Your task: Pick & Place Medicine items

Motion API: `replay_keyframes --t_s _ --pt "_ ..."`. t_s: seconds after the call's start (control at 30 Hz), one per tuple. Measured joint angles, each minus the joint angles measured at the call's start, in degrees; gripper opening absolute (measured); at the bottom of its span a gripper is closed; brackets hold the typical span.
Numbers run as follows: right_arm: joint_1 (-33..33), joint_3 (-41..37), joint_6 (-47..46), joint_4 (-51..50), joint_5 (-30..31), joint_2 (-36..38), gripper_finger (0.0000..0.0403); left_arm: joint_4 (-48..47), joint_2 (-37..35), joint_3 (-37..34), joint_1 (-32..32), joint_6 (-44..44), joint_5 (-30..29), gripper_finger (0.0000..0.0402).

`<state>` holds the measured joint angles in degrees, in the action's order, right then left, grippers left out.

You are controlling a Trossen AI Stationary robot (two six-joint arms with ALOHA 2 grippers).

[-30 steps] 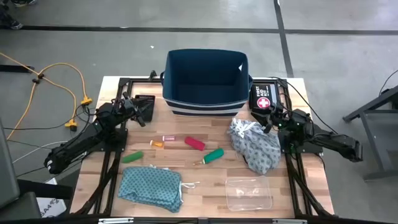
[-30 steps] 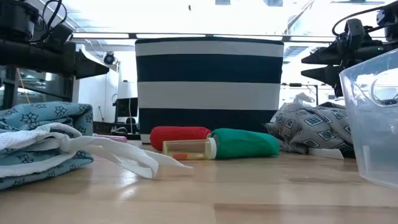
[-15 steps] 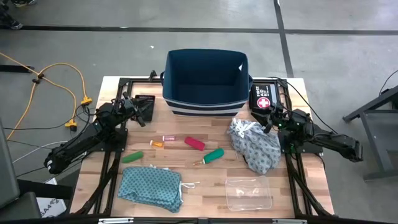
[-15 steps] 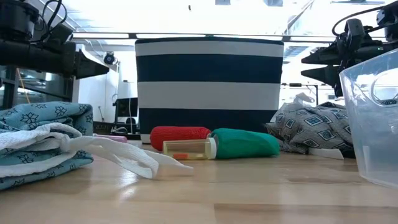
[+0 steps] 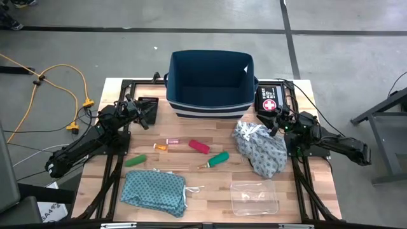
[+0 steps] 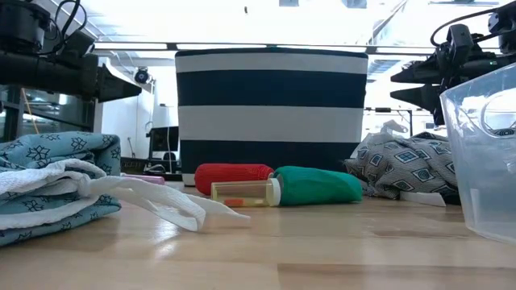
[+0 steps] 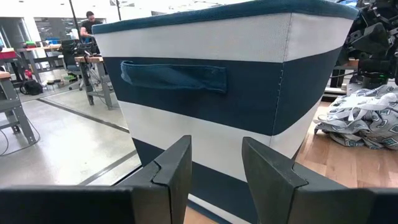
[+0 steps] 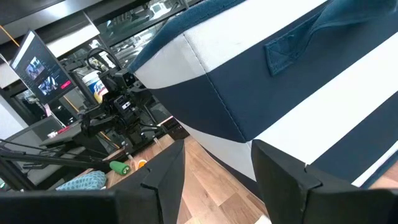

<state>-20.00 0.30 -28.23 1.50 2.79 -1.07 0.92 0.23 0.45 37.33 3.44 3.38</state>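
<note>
Both claws, left [image 5: 151, 113] and right [image 5: 273, 125], hang empty with fingers apart beside the navy-and-white striped fabric bin [image 5: 210, 84]. Red-pink tube [image 5: 199, 146] and green tube [image 5: 219, 159] lie mid-frame on the wooden counter [image 5: 210, 194].

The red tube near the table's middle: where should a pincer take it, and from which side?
Grip the red tube at mid-length, coming straight down from above. It lies flat and clear of the green tube, so the fingers can close across its narrow width. Both pincers are open by the striped basket.

Striped bin [image 5: 210, 81] blocks table's back; grey cloth [image 5: 261, 149] crowds right — centre open.
</note>
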Motion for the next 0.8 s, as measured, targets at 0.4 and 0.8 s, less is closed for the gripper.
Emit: replay_keyframes --t_s 0.4,0.8 --pt "0.02 0.02 0.0 0.0 0.0 -0.01 0.0173 0.0 -0.01 0.0 0.0 -0.52 -0.3 0.0136" --pt "0.02 0.02 0.0 0.0 0.0 -0.02 0.0173 0.57 -0.02 0.0 0.0 -1.23 -0.44 0.0136"
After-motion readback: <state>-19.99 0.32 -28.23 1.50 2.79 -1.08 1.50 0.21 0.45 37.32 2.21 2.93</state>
